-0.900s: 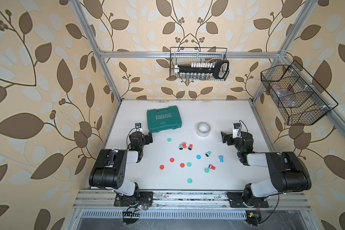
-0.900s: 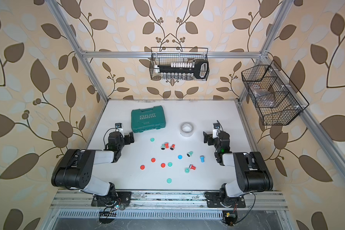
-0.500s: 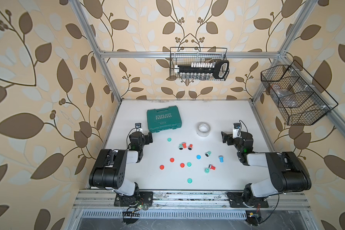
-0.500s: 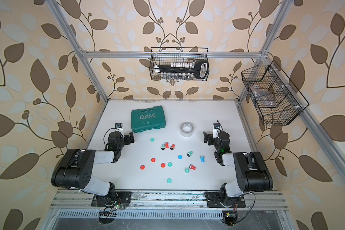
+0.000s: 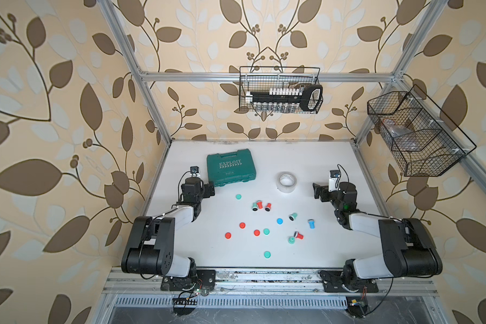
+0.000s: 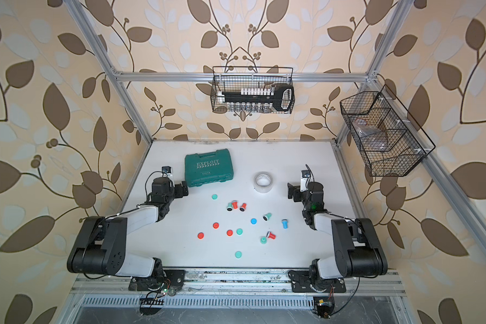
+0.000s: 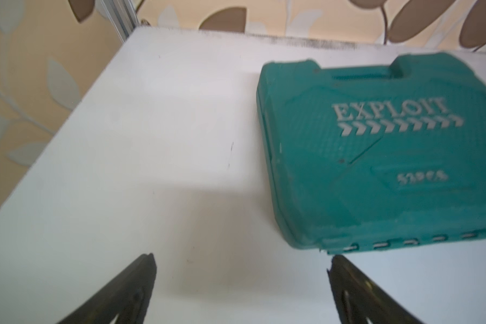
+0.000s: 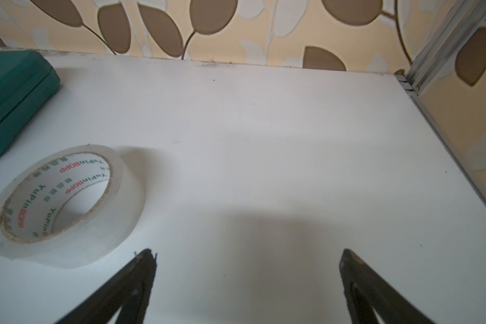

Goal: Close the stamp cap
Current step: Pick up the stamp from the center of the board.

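1. White table [image 5: 306, 157] holds the job at its middle. Small stamps [image 5: 260, 204] and loose caps [image 5: 242, 225] in red, green and blue lie scattered, and as far as I can tell no cap is on a stamp.
2. On the right arm's side, the blue stamp [image 5: 311, 223] lies near the blue cap [image 5: 279, 221], but the two do not touch. Several red and green stamps lie on their sides with the dark face showing.
3. The left gripper [image 7: 240, 266] has its jaws spread wide and holds nothing. It sits at the table's left edge, well apart from the stamps.
4. The right gripper [image 8: 247, 261] is likewise spread and empty, at the right edge.
5. A green case [image 5: 231, 167] lies just beyond the left gripper, and a tape [image 5: 287, 182] roll lies beside the right one. Neither is part of the job.
6. Step in hand, as I judge it: none begun, since nothing has been picked up yet.
7. The next move likely calls for choosing a stamp and the cap of its colour. One arm would steady the stamp while the other brings the cap square over the inked face and presses it on. The blue pair looks the easiest reach for the right arm.
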You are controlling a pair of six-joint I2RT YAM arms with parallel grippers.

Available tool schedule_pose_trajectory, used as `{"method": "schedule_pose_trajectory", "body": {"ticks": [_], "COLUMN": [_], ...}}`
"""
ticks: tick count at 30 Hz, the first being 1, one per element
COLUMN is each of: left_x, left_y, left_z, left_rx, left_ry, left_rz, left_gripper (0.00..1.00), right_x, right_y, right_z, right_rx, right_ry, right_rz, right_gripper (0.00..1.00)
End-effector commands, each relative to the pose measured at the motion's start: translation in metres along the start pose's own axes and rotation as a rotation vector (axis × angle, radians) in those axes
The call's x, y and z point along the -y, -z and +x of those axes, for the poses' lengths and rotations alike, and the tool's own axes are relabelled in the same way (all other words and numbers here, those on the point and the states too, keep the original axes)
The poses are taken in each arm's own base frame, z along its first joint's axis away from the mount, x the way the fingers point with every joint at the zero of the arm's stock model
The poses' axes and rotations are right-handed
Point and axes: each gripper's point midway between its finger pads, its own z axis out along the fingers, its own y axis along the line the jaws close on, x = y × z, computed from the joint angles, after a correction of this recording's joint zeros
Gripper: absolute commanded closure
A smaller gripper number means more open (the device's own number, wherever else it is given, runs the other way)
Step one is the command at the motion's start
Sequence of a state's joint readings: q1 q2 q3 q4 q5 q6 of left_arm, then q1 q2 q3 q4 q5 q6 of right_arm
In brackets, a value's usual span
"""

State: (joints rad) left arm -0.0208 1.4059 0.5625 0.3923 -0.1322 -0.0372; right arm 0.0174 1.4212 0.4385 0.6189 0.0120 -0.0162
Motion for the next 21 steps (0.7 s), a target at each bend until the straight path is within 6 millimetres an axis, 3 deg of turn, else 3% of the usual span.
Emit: {"method": "schedule_pose_trajectory", "body": {"ticks": [1, 4, 9, 13, 21], "left_x": [0.001, 0.0, 0.014, 0.023, 0.05], "left_y": [0.026, 0.048, 0.082, 0.101, 0.12], "left_z": [-0.032, -0.052, -0.07, -0.065, -0.048], "left_rx": [0.01, -0.006, -0.088, -0.164, -0.235], "left_ry": [0.048, 0.103, 0.199, 0.277, 0.331], "left_rz": [-0.012, -0.012, 0.065, 0.11, 0.259], "left_gripper": [0.01, 0.01, 0.01, 0.01, 0.01], "right_x": [0.005, 0.002, -0.022, -0.047, -0.078], "right_y": [0.01, 0.025, 0.049, 0.068, 0.114], "right_z": [-0.015, -0.026, -0.033, -0.03, -0.005], "right_rx": [-0.045, -0.085, -0.208, -0.331, -0.526], "right_ry": [-0.043, -0.113, -0.253, -0.209, -0.161], "right_rz": [0.03, 0.026, -0.057, -0.087, -0.084], "right_gripper": [0.02, 0.02, 0.06, 0.11, 0.22]}}
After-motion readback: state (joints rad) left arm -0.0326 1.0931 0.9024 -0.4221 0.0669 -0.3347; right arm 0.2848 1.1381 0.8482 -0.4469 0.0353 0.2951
